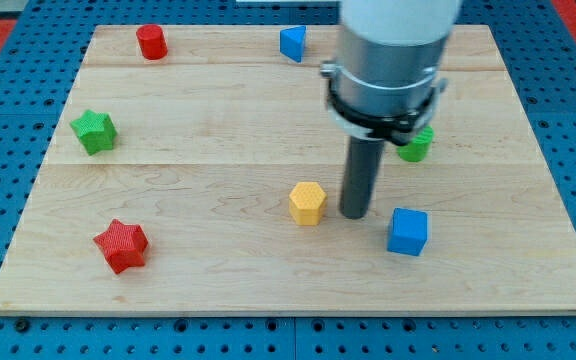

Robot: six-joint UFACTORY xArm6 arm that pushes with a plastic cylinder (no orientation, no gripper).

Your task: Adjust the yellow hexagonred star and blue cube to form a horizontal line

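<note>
The yellow hexagon [308, 203] sits just below the board's middle. The blue cube [407, 231] lies to its right and a little lower. The red star [121, 245] lies far off at the view's lower left. My tip [355, 214] stands on the board between the yellow hexagon and the blue cube, close to the hexagon's right side, apart from the cube.
A red cylinder [151, 42] and a blue triangular block [292, 43] sit near the view's top edge. A green star [94, 131] is at the left. A green block [417, 144] is partly hidden behind the arm. The wooden board [218, 150] lies on a blue pegboard.
</note>
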